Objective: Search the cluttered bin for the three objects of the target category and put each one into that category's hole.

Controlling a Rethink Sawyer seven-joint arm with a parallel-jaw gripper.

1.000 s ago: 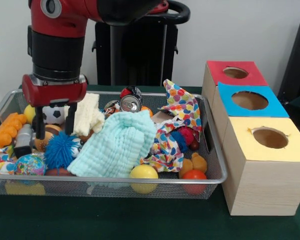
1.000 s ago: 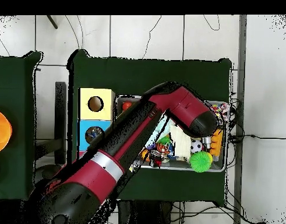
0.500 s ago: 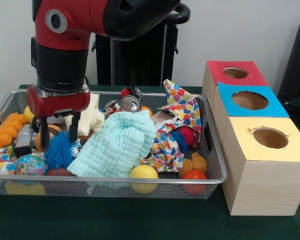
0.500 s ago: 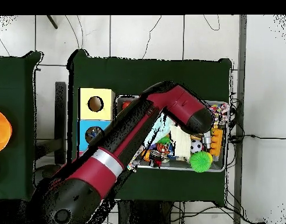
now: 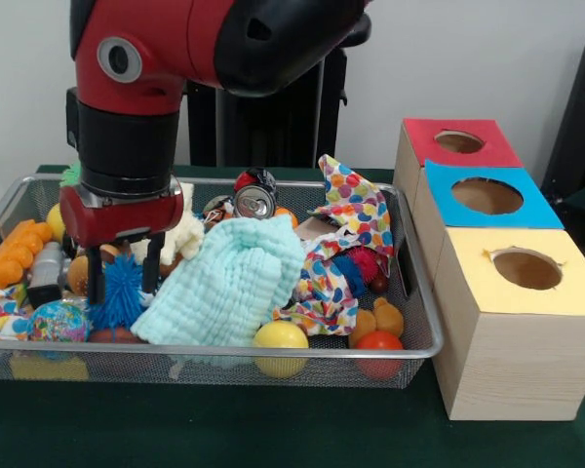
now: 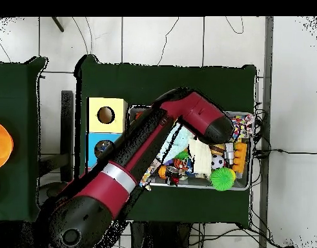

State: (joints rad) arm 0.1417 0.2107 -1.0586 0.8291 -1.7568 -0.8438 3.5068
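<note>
The hand (image 5: 123, 276) has dropped lower – fingers spread, straddling the blue spiky ball (image 5: 117, 298) – gripping nothing; round ball, no long axis.

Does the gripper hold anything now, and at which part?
Nothing is held yet. The open gripper straddles the blue spiky ball, one finger on each side.

Front camera faces the bin (image 5: 409, 292) closely; overhead looks straight down.

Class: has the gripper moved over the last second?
Yes. The gripper has come down and slightly rightward, its fingers now straddling the blue spiky ball.
</note>
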